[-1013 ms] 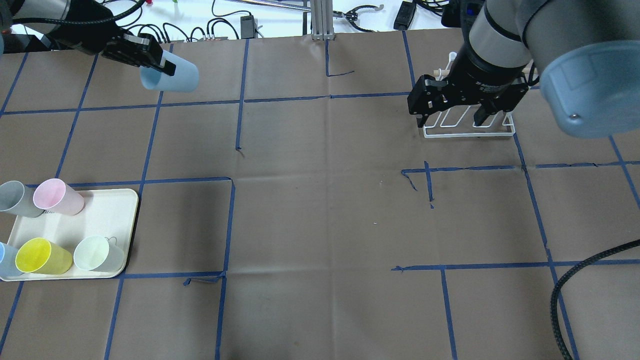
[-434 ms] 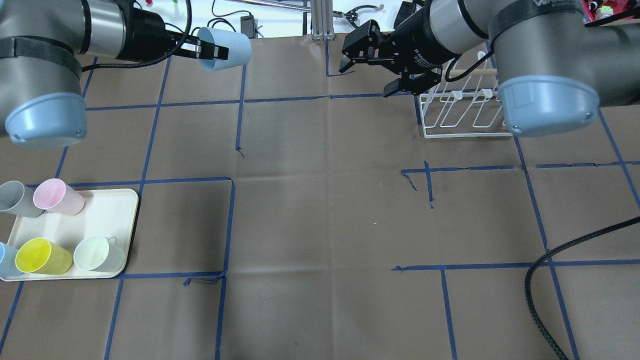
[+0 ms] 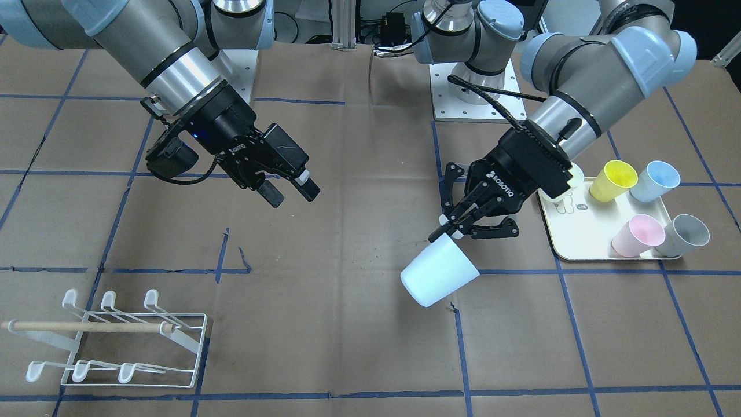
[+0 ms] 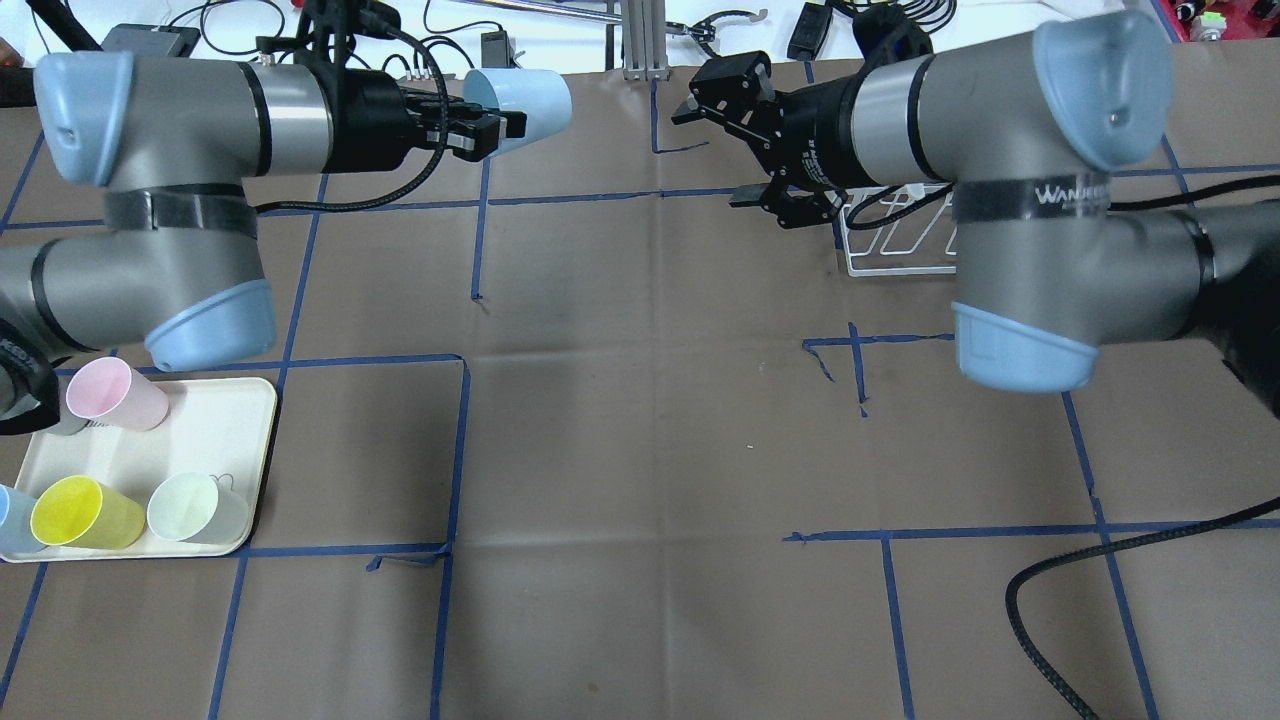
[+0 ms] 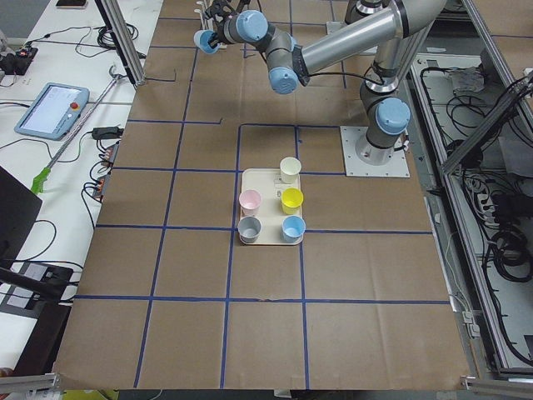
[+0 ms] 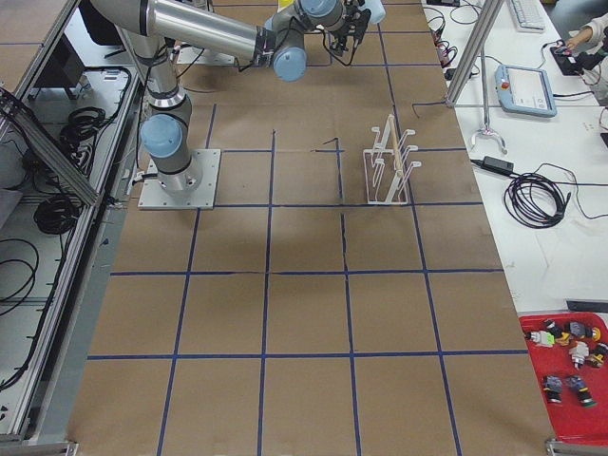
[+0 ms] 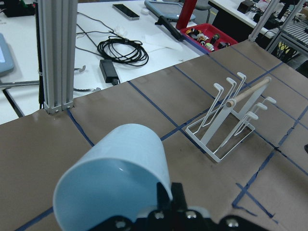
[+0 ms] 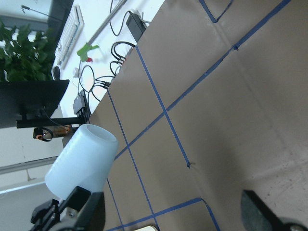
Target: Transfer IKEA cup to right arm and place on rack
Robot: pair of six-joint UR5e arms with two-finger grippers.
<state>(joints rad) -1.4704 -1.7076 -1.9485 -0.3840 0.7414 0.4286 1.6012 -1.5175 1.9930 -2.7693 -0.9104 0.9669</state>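
- Arms both slant downward over the far side of the desk (image 4: 640,400), pointing at one another
- left arm (image 4: 190,100): left gripper (image 3: 450,229) clamped on the rim of the pale blue cup (image 3: 438,280), which hangs in the air on its side, base toward the other arm
- right arm (image 4: 1000,110): right gripper (image 3: 291,194) with jaws spread, holding nothing, well apart from the cup
- rack (image 3: 116,341) stands on the desk beside the right arm, wooden dowel (image 3: 87,327) across it
- cream tray (image 3: 579,243) on the left arm's side carries other cups (image 3: 618,179); none lies between the grippers
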